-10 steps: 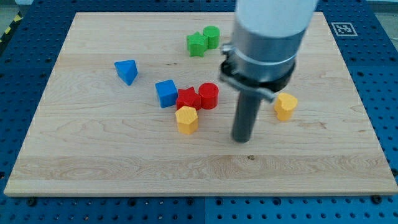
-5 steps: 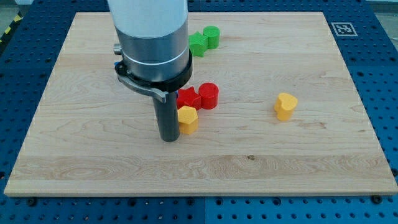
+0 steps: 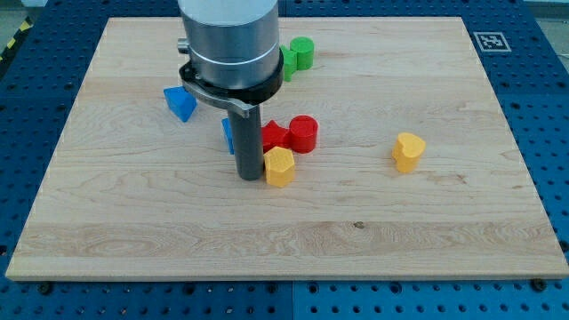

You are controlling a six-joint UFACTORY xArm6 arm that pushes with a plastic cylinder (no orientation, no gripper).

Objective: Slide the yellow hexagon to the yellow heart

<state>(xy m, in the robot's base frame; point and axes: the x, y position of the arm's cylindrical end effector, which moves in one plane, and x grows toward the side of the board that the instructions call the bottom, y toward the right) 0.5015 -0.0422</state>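
Note:
The yellow hexagon (image 3: 280, 166) lies near the middle of the wooden board (image 3: 107, 213). My tip (image 3: 250, 176) stands right against the hexagon's left side, touching it. The yellow heart (image 3: 409, 151) lies far off to the view's right, at about the same height. Just above the hexagon sit a red star-shaped block (image 3: 274, 137) and a red cylinder (image 3: 304, 134), close to it. The rod and arm body hide part of the blocks behind them.
A blue cube (image 3: 228, 133) is mostly hidden behind the rod. A blue triangular block (image 3: 180, 102) lies at the left. A green cylinder (image 3: 302, 53) and a second green block (image 3: 288, 60) lie near the top.
My tip swung from right of the hexagon round to its left side, then pushed right. The yellow hexagon has slid a little to the right and slightly up.

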